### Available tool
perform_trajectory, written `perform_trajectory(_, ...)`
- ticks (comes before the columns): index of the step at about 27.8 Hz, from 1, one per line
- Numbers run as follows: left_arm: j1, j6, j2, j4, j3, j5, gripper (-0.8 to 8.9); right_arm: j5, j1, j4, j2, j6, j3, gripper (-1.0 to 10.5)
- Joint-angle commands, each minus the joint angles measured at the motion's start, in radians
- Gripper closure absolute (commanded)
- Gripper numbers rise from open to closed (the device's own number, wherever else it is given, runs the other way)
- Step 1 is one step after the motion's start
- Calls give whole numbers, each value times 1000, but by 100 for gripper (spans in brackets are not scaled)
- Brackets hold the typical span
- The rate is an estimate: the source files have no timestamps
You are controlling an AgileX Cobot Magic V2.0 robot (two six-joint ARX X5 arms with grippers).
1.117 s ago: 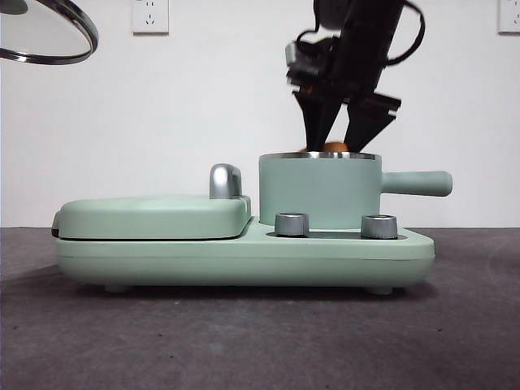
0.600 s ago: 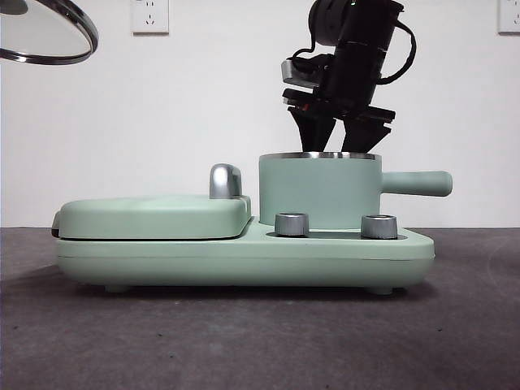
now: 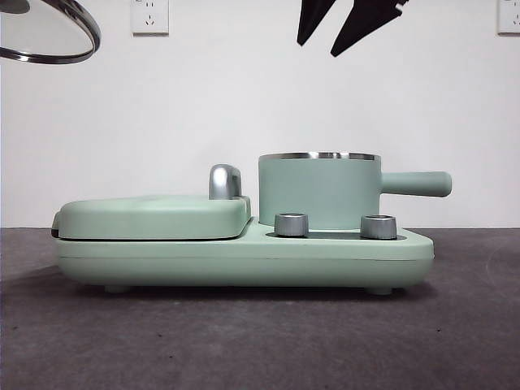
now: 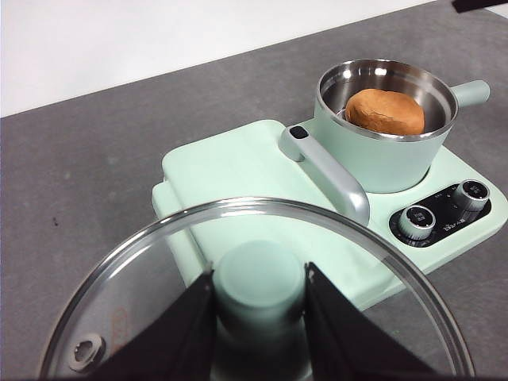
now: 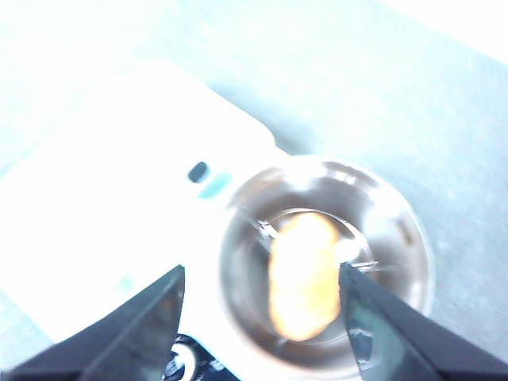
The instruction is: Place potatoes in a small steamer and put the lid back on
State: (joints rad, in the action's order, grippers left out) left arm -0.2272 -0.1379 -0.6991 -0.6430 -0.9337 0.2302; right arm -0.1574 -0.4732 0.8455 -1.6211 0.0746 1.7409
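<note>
The right gripper [image 3: 341,32] hangs high above the small steamer [image 3: 318,192], at about 12 o'clock from its rim in the front view, with only its two black jaw tips showing at the top edge. Its jaws stand wide apart and hold nothing; in its own wrist view they frame the open pot from above, though that picture is blurred and washed out.

The left gripper [image 4: 258,313] is closed on the mint-green knob [image 4: 260,278] of the lid [image 4: 151,309], one black jaw pressed to each side. In the front view the lid's steel rim shows at the upper left corner, about 10 o'clock from the steamer and well apart from it, tilted and clear of the appliance.

The potato [image 4: 384,112] lies inside the small steamer on its steel inner surface, an orange-brown oval below the rim; the front view does not show it. The pot is uncovered, its straight handle [image 3: 416,184] pointing to 3 o'clock in the front view.

The steamer sits on the mint-green base [image 3: 244,260], with two silver dials [image 3: 292,224] just before it. At 9 o'clock from the pot lies the flat griddle cover [image 3: 154,216], closed, its chrome handle [image 3: 224,180] between cover and pot.
</note>
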Motion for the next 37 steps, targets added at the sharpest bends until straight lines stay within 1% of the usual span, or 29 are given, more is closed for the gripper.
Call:
perform_trajectory(1, -2, 1, 0, 36, -16, 8, 804, 1, -17, -80, 95, -12, -113, 652)
perform_trajectory(6, -2, 2, -4, 42, -16, 23, 804, 12, -22, -222, 346, -49, -406, 652)
perform_trajectory(9, -5, 6, -16, 61, -16, 50, 804, 34, -22, -249, 438, -50, -505, 652)
perform_trajectory(11, -10, 26, -28, 88, -16, 61, 804, 42, -22, -273, 497, -50, -570, 652)
perform_trajectory(18, -64, 43, -103, 193, -16, 66, 804, 82, -22, -339, 713, -75, -768, 656)
perform_trajectory(23, -122, 47, -183, 294, -16, 66, 804, 110, -22, -332, 837, -75, -845, 675)
perform_trajectory(26, -161, 55, -238, 360, -18, 66, 804, 111, -22, -289, 885, -75, -856, 675)
perform_trajectory(30, -211, 73, -321, 463, -20, 66, 804, 134, -22, -230, 927, -75, -856, 675)
perform_trajectory(37, -282, 94, -484, 687, -28, 66, 804, 137, -22, -139, 960, -75, -856, 675)
